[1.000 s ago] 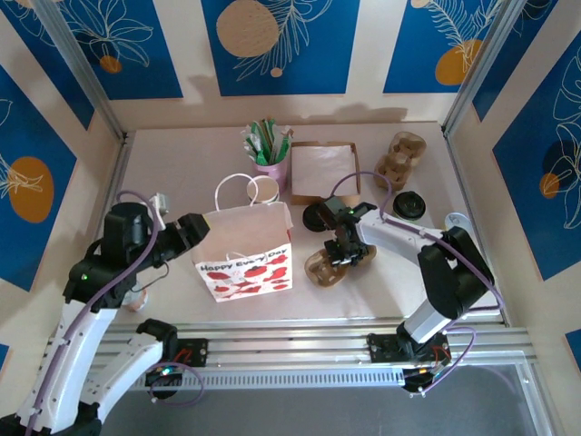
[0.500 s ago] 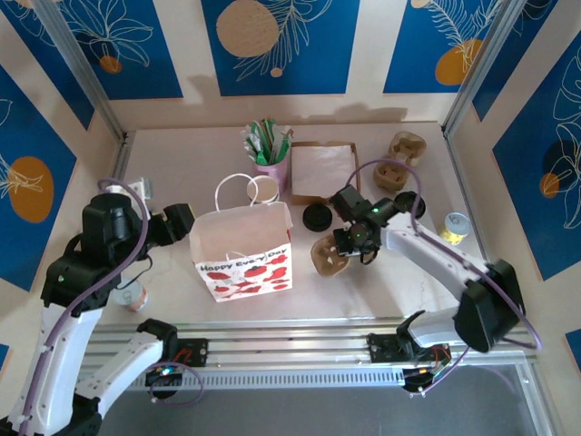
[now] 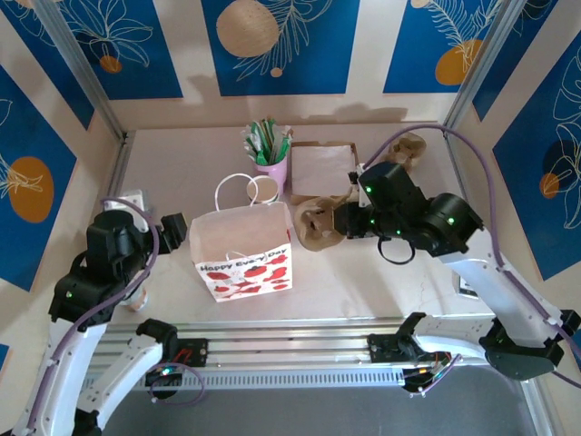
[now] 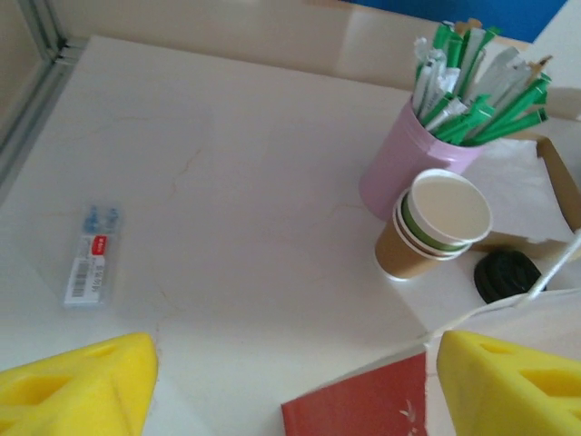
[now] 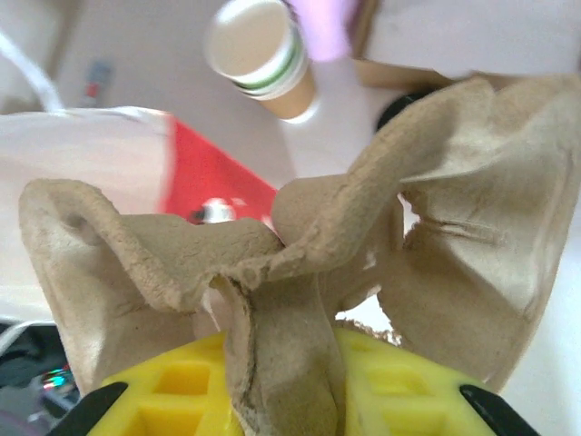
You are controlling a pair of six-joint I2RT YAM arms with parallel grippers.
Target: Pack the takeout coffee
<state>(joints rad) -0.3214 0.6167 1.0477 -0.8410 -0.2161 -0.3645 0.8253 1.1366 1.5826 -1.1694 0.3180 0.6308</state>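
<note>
Clamping pulp carrier (image 5: pixel 272 263) beside bag (image 3: pixel 243 250), right pincer (image 3: pixel 340 221); left pincer (image 4: pixel 290 381) wide apart, empty, its view catching black lid (image 4: pixel 507 275).

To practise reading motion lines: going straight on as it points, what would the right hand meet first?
Probably the paper bag: the right hand, shut on the pulp cup carrier, points left at its open top. Height is unclear; it might pass above the rim.

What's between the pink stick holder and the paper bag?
The tan lidless cups stand between the pink holder and the paper bag, in the top view; a black lid lies beside them.
</note>
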